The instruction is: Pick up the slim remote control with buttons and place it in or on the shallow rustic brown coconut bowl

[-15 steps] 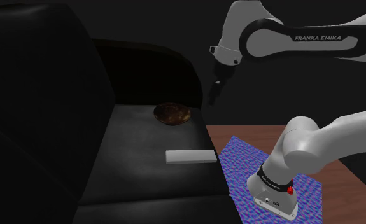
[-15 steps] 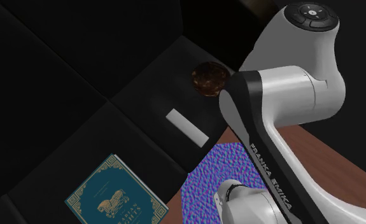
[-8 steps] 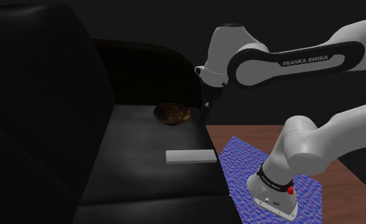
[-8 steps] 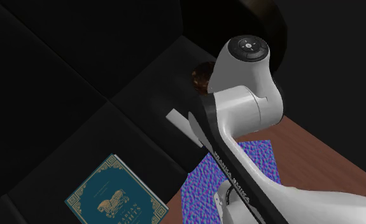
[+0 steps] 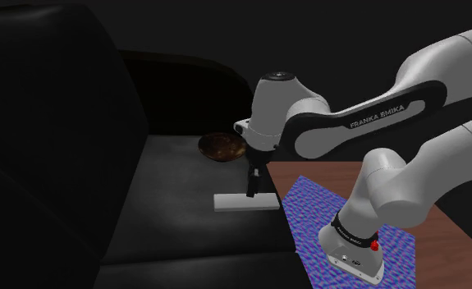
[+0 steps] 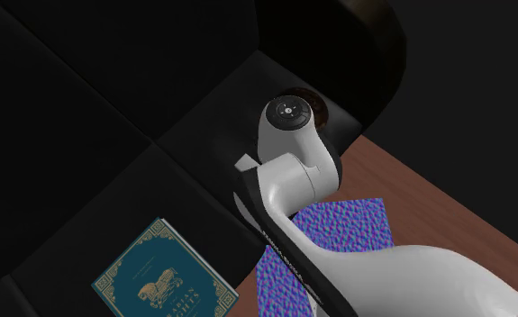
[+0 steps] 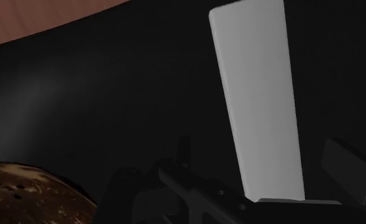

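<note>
One brown bowl [image 5: 219,147] — white remote [image 5: 234,202] outside.

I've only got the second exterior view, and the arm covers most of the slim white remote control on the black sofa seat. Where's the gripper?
Observer: In the shoulder view the black gripper is down at the slim white remote control, near its middle.
Operator: Fingers shut?
Observer: No. In the wrist view the fingers stand apart, the remote's middle between them.
Operator: And the bowl?
Observer: The shallow brown bowl sits apart from the remote, farther back on the black sofa seat.
</note>
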Robot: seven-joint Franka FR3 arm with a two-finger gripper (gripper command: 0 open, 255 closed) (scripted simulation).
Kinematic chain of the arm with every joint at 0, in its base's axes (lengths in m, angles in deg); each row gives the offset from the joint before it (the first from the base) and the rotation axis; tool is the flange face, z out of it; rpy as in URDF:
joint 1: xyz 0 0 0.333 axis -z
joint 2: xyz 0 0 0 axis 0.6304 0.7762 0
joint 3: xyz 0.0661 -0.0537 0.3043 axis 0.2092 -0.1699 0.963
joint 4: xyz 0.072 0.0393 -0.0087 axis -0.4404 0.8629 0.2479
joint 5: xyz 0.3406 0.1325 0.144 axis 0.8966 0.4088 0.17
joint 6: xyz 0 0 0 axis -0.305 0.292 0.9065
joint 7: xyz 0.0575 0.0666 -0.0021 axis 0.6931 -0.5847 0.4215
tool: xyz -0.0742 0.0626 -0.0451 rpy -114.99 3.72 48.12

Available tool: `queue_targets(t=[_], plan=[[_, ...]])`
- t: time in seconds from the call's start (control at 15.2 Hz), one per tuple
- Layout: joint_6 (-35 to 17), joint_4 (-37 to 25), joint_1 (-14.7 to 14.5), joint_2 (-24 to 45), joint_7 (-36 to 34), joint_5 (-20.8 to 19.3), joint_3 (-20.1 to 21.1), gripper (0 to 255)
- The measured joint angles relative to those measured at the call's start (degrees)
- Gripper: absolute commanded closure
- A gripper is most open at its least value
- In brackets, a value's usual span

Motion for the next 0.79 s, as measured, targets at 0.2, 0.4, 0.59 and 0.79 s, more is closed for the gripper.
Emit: queue_targets(t=[0.2, 0.4, 0.59, 0.79], plan=[[-3.4, 0.7, -1.7, 2.8, 0.5, 0.9, 1.4, 0], [-6.4, 1.8, -1.9, 4.7, 0.6, 1.1, 1.9, 0], [-9.8, 2.9, -1.9, 7.0, 0.5, 1.2, 2.3, 0], [-11.1, 3.2, -1.9, 7.9, 0.4, 1.2, 2.5, 0]])
